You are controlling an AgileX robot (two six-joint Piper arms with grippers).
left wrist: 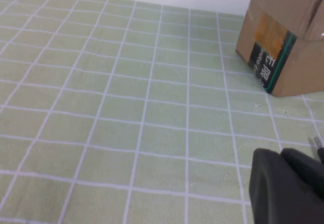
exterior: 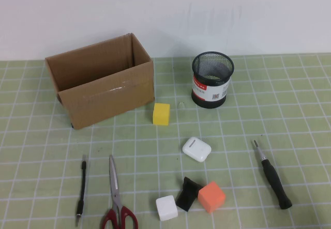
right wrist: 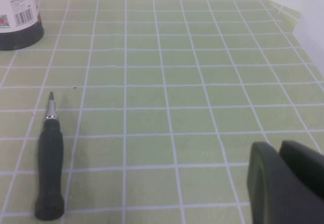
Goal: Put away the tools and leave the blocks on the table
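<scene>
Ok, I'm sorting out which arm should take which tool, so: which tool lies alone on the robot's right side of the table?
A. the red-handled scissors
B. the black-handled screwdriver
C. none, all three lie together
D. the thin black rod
B: the black-handled screwdriver lies alone on the right, while the red-handled scissors and thin black rod lie side by side on the left, below the cardboard box.

I see a plain white wall (exterior: 165, 12) running along the far edge of the bench (exterior: 300, 110), whose pale green top carries a white square grid under even, soft light.
</scene>
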